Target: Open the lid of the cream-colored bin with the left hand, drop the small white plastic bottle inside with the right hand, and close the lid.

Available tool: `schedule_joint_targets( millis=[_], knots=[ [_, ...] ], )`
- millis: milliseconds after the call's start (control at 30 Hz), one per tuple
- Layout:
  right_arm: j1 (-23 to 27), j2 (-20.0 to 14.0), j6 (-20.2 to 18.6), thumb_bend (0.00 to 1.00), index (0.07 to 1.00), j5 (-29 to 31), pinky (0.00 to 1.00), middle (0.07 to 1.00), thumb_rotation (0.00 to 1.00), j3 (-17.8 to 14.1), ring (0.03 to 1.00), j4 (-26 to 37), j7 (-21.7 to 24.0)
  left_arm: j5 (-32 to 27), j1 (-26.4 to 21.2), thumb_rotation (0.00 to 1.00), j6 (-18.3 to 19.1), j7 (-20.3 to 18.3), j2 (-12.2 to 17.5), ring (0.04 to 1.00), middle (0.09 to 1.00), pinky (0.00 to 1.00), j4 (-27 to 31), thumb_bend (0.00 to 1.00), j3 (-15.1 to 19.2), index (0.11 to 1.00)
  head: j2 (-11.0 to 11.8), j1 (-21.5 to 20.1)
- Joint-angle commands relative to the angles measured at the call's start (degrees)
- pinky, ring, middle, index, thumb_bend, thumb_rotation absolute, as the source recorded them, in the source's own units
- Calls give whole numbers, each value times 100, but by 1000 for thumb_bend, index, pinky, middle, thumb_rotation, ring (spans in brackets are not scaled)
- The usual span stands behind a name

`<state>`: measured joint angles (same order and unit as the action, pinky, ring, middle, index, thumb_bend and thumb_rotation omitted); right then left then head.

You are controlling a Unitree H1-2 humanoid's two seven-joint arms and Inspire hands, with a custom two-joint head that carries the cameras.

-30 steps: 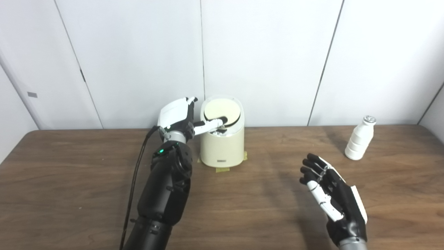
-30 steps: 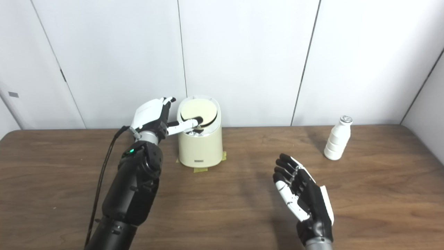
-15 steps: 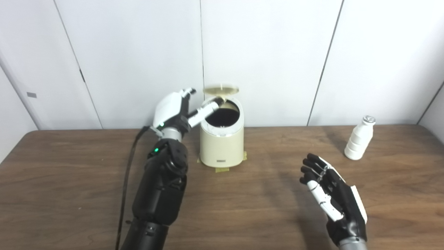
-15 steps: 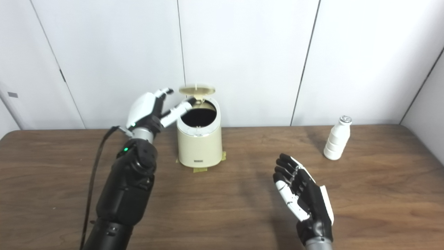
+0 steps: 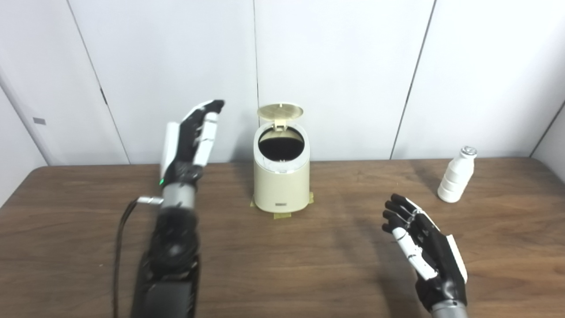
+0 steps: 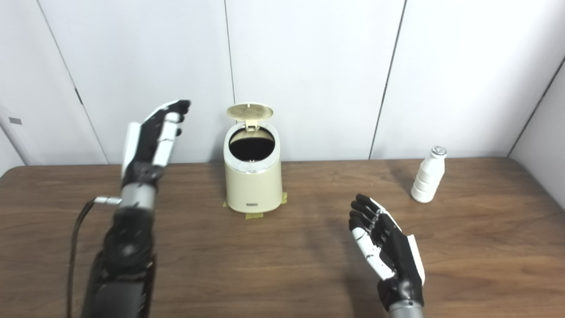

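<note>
Bin (image 5: 281,176) lid (image 5: 280,111) up. Small white plastic bottle (image 5: 456,176) upright on table (image 5: 309,265), beyond right hand (image 5: 423,254), apart. Both hands empty, fingers spread; left hand (image 5: 192,137) beside bin. Bottle judged light, tippy; grasp ribbed body.

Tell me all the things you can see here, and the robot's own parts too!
bin: one, cream-colored, upright on the far middle of the table, its dark mouth showing
lid: one, cream-colored, flipped up at the back of the bin
tape: yellowish bits, under the bin's base
bottle: one, small, white, standing at the far right of the table, apart from both hands
table: one, dark brown wood, filling the lower half
wall panels: white, behind the table
cable: one, black, running along the left arm
left hand: one, black and white, raised left of the bin, fingers straight, holding nothing
right hand: one, black and white, over the table's near right, fingers apart, holding nothing
</note>
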<state>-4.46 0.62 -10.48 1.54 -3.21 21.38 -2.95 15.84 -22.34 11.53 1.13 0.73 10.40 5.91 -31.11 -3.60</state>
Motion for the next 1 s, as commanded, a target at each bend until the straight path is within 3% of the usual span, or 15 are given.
schedule_joint_targets(
  millis=[0,133,400,667,767,967],
  knots=[
    [158,-20,166,180,796,-28,738,802,439,-30,804,214,-21,-575,20,950,-296,-171,127,813,804,761,319,234,85,791,0,-9],
    [170,-12,145,183,796,-42,734,802,428,-48,801,235,-41,-1239,715,856,-612,-340,288,779,777,738,613,246,156,761,8,-2],
    [197,8,144,186,787,-33,739,802,369,-51,803,207,-90,-1803,1812,802,-1025,-317,336,807,806,784,794,250,257,787,47,-4],
    [240,-43,297,193,779,65,738,795,382,-85,799,215,-48,-1887,2260,796,-1449,-340,316,795,797,754,633,205,164,778,74,-41],
    [307,-99,490,212,768,-38,707,776,323,-133,774,209,-92,-1906,2344,803,-1545,-338,315,800,801,771,578,193,130,781,84,-169],
    [664,-473,878,242,799,-73,743,806,432,-479,795,110,-151,-1923,2476,764,-1664,-297,292,801,799,759,549,182,139,782,93,-407]
  ],
)
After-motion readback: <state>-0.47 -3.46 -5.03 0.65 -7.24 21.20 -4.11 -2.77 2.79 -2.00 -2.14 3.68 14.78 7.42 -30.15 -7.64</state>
